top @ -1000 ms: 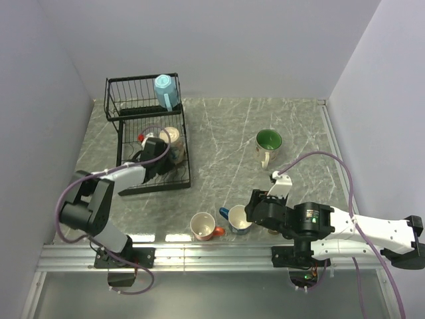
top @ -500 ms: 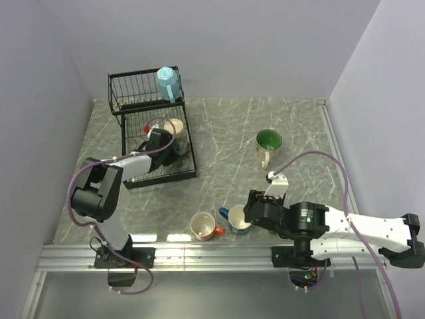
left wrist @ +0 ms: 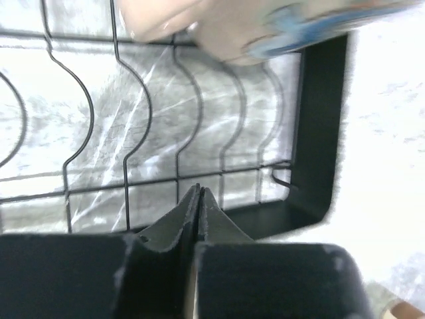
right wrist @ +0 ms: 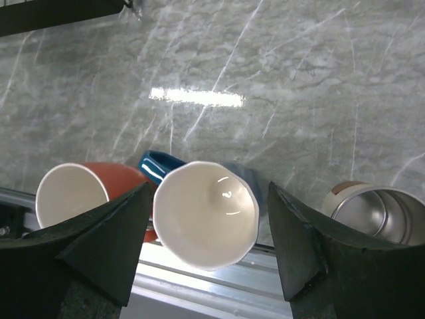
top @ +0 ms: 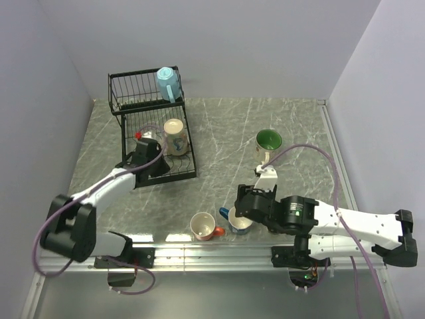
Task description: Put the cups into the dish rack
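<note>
The black wire dish rack [top: 126, 106] stands at the back left. A light blue mug [top: 166, 83] sits on its upper shelf and a cream mug [top: 174, 136] lies in its lower tier. My left gripper [top: 153, 159] is shut and empty, low over the lower tier [left wrist: 319, 133], its fingertips [left wrist: 198, 193] just short of the cream mug [left wrist: 252, 26]. My right gripper [right wrist: 210, 199] is open, its fingers on either side of the dark blue mug [right wrist: 206, 212], which shows in the top view [top: 239, 222]. An orange-red mug [top: 204, 226] stands beside it. A cream mug with a green inside [top: 269, 141] stands mid-right.
A shiny metal cup [right wrist: 378, 212] stands just right of the dark blue mug, hidden under my right arm in the top view. The table's metal front rail [top: 199, 252] runs right in front of the mugs. Grey walls close in the table.
The rack has shifted slightly to the right. My left gripper has drawn back from the cream mug, which stays in the lower tier. My right gripper has moved left over the dark blue mug.
</note>
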Tool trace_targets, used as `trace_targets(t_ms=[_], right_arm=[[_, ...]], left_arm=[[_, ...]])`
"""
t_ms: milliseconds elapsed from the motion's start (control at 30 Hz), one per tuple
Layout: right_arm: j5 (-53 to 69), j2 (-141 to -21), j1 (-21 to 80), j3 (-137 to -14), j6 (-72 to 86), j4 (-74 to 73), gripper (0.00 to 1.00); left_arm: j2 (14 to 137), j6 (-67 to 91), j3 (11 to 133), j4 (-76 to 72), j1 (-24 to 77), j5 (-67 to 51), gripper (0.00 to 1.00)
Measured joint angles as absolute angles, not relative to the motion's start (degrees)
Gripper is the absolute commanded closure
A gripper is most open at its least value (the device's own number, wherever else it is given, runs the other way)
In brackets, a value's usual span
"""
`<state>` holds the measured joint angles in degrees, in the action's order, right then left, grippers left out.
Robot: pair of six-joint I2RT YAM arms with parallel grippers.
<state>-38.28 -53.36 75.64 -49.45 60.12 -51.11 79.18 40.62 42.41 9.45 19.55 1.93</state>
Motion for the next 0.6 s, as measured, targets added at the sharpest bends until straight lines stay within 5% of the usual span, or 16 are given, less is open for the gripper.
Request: trace_targets(t_ms=[200,267,600], right_arm=[[-37.85,-56.82,70.57,-52.03,57.06,-51.90,0.18],[-36.80,-56.80,64.12,-54.43,53.78,-52.10,0.18],[-27.59,-71.81,32.84,-78.15,36.45,-50.33,0.19]], left_arm=[[65.95,37.19,43.48,15.00,19.55,2.81,0.49],[62.06,36.36,44.82,16.49,19.55,2.98,0.01],[46.63,38.48,46.74,22.96,19.55,1.50,0.01]])
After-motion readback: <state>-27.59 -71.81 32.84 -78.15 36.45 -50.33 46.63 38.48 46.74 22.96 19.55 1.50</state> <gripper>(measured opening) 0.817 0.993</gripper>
